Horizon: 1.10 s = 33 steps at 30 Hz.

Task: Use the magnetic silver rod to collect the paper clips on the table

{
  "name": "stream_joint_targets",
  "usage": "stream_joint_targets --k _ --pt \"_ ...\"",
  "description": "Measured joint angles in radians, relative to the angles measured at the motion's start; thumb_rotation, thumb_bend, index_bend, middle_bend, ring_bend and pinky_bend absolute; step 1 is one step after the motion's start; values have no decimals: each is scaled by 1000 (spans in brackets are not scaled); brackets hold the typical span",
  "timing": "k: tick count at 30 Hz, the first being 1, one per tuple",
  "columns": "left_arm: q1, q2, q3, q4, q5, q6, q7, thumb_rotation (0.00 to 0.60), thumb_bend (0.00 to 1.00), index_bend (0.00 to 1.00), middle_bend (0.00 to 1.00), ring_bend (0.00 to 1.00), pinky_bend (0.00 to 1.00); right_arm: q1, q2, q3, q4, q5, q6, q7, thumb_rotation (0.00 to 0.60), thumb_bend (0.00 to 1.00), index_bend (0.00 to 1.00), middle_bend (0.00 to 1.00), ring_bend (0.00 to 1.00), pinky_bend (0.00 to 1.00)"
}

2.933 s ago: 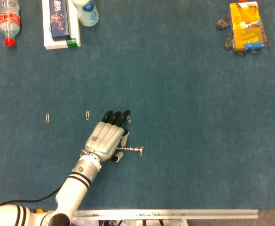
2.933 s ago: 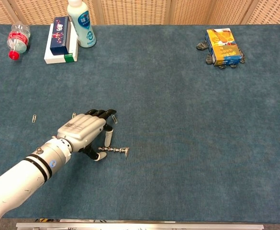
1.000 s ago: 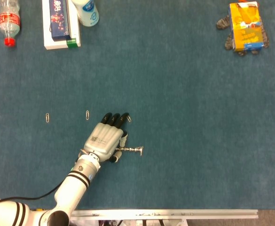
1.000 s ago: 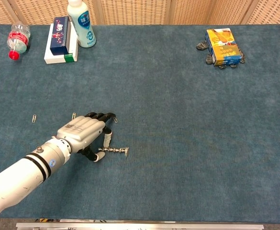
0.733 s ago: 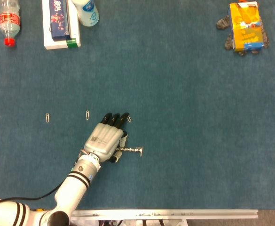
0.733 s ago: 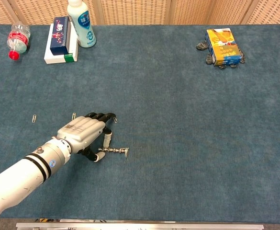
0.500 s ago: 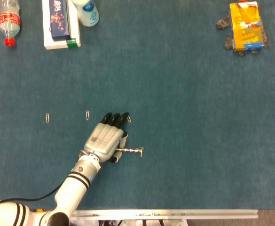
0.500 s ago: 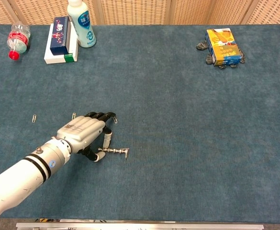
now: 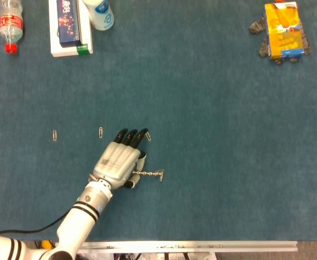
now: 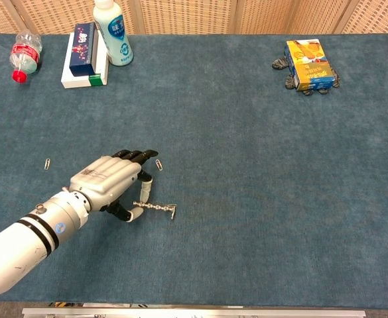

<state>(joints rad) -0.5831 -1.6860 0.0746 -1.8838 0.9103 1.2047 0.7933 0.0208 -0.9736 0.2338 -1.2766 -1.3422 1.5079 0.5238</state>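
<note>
- Left hand (image 9: pixel 117 161) palm-down, near-left on table (image 9: pixel 212 119), fingers pointing far; thumb and a finger pinch left end of silver rod (image 9: pixel 149 174).
- Rod lies flat, pointing right.
- Clips: one (image 9: pixel 148 136) by fingertips, two (image 9: pixel 100 131) (image 9: pixel 55 135) further left.
- In chest view hand hides middle clip.
- Right hand out of shot.

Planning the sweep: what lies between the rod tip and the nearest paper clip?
Bare cloth only. In the head view, nothing sits between the rod tip and the clip by the left hand.

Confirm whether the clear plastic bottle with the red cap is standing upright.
No, the clear plastic bottle with the red cap lies on its side at the table's far left.
</note>
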Motion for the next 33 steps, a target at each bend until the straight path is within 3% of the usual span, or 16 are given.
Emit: stream_joint_targets --k 26,33 --pt "22 69 13 -96 58 45 24 600 359 612 33 0 0 4 4 -2 -29 -11 8 -24 600 369 241 156 0 9" --pt "19 87 -6 -106 59 53 32 600 359 612 33 0 0 3 8 -1 -37 -13 14 -24 600 369 241 156 0 9"
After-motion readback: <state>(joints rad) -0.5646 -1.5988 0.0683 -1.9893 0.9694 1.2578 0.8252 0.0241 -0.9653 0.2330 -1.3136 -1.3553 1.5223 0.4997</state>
